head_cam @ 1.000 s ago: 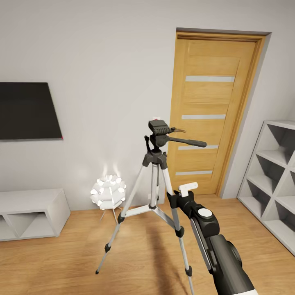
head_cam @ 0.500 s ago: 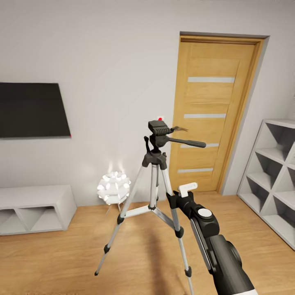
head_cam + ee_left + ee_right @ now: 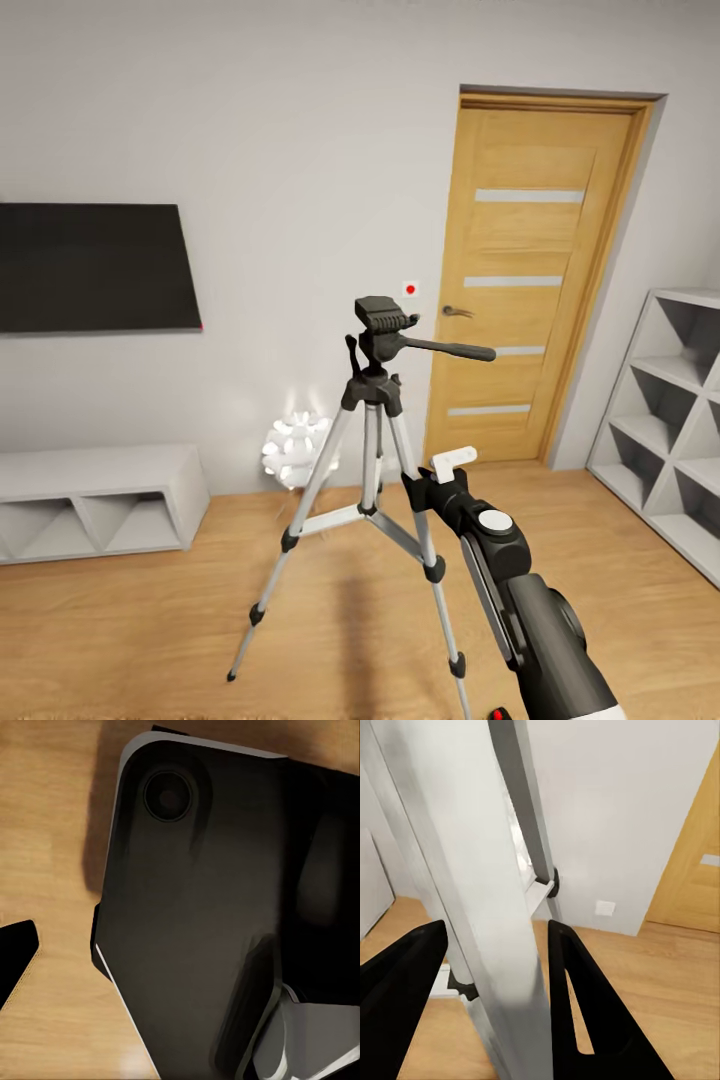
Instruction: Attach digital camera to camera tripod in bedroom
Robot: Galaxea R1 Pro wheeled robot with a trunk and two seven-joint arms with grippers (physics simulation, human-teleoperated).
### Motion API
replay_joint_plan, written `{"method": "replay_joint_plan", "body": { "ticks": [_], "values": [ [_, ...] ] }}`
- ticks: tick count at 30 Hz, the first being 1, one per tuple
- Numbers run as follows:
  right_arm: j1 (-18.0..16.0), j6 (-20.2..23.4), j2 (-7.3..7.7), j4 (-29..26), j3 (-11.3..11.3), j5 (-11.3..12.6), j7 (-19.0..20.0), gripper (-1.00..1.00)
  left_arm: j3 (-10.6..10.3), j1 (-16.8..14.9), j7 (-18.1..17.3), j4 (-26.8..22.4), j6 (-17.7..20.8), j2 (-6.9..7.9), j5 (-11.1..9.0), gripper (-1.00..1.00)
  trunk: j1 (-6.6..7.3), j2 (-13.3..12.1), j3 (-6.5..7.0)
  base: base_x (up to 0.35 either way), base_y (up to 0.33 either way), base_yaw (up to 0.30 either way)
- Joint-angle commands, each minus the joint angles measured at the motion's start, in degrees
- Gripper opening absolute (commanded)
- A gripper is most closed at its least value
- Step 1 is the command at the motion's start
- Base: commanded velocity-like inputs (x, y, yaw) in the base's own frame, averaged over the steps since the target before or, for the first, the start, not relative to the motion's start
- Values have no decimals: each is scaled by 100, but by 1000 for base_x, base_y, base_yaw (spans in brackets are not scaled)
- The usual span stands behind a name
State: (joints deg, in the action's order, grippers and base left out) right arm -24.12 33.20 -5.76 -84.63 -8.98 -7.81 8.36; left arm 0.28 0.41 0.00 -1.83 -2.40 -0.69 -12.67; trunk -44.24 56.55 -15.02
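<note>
My right gripper (image 3: 495, 967) straddles a tripod leg, fingers apart.

In my right wrist view the two dark fingers (image 3: 585, 1020) stand on either side of a silver leg of the camera tripod (image 3: 372, 470); whether they touch it I cannot tell. From my head view the tripod stands upright on the wood floor (image 3: 130, 620), its long axis vertical, pan handle (image 3: 450, 350) pointing right toward the oak door (image 3: 530, 280). A white spiky lamp (image 3: 295, 450) glows behind it. I cannot tell my left gripper's state.
</note>
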Motion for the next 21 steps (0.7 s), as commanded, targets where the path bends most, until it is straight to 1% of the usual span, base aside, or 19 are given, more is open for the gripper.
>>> {"method": "replay_joint_plan", "body": {
  "ticks": [1, 5, 9, 10, 16, 17, 21],
  "values": [
    [-5, 29, -4, -10, 3, -54, 42, -100, -1, 3, 0, -10, -4, -1, -35, 100, 1, 5, -6, -157, 281, 0],
    [-5, 29, -4, -10, -5, -54, 45, -100, -2, 3, 0, -10, -5, -1, -34, 100, 1, 5, -6, -106, 177, 0],
    [-5, 26, -4, -10, -7, -49, 89, -100, -2, 3, 0, -10, -6, -1, -34, 100, 1, 5, -6, -33, 54, 0],
    [-5, 22, -7, -10, -13, -47, 210, -100, -2, 3, 0, -10, -6, -1, -34, 100, 1, 5, -6, -6, 11, 0],
    [-5, -6, -5, -10, -15, -46, 543, -100, -2, 3, 0, -10, -4, -1, -34, 100, 1, 5, -6, -3, 5, 0],
    [-5, -16, -5, -8, -16, -49, 677, -100, -2, 3, 0, -10, -1, -1, -34, 100, 1, 5, -6, -1, 2, 0],
    [-5, -33, -4, 2, -16, -52, 917, -100, -2, 3, 0, -10, -3, -1, -34, 100, 1, 5, -6, 0, 1, 0]
  ]
}}
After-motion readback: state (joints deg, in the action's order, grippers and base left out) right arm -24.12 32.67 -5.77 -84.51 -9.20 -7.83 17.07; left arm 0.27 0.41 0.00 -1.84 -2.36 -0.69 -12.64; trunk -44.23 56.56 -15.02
